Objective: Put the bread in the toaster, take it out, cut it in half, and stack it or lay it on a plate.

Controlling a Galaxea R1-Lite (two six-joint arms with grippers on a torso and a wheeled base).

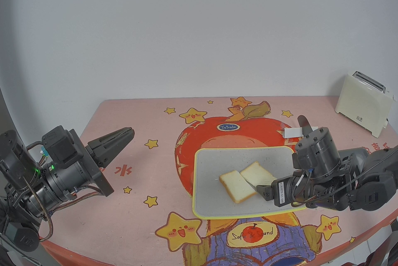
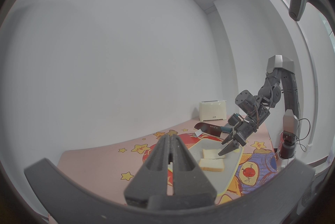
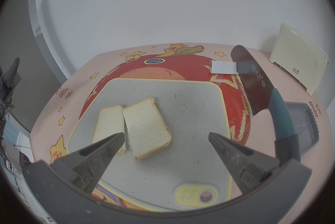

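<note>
hovering with right gripper (image 3: 165, 134) spread wide over the two bread halves (image 3: 144, 127) lying edge to edge on the cutting board (image 3: 195, 102), left gripper (image 1: 126, 134) pressed together well apart, risks squashing soft crumb or dragging the neighbouring half along.

Printed matter, head view:

1. Tablecloth (image 1: 137, 121), centre of frame: blue oval badge (image 1: 228, 127) with white lettering, on the red apple.
2. Left of centre: red characters (image 1: 123, 170) on the pink ground.
3. Bottom centre: yellow round patch (image 1: 252, 233), script lettering either side of a small apple.
4. Right edge: further red print (image 1: 374, 146), partly covered.
5. Toaster (image 1: 365, 107), right edge: small dark mark (image 1: 359, 117) low on its side.
6. Right gripper (image 1: 259, 190): white strip label (image 1: 282, 193), small but readable printed code.

Right wrist view: knife blade (image 3: 253, 74) carries small white markings.
</note>
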